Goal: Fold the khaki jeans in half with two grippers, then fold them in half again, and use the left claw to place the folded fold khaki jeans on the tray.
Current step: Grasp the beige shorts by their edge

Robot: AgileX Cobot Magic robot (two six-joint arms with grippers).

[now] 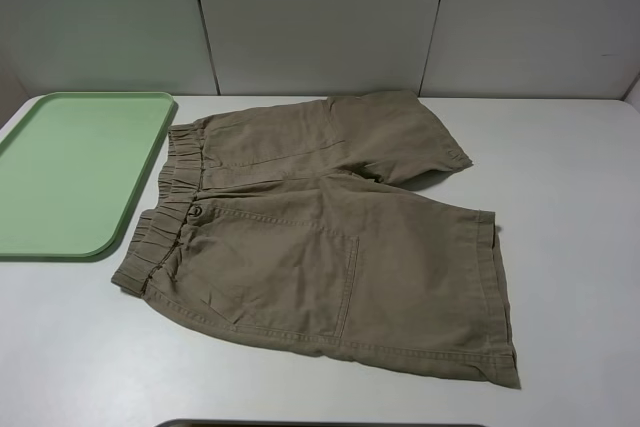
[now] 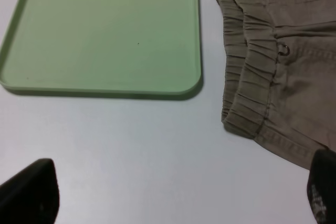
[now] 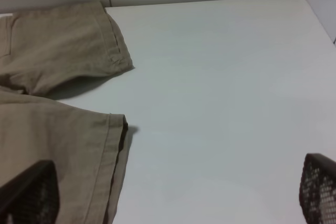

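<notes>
2 level pinches needed: wide, empty left tool (image 2: pixel 173 198) on the shorts' (image 1: pixel 320 237) near waistband (image 2: pixel 252 77) corner, wide, empty right tool (image 3: pixel 173 192) on the near hem (image 3: pixel 113 150).

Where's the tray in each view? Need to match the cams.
Exterior high: tray at the left edge of the table, just left of the waistband of the khaki jeans.
Left wrist: tray beside that waistband, with a strip of bare table between them.
Right wrist: not in it; only leg hems and table.
Shared landmark: the khaki jeans, in all three views.
</notes>
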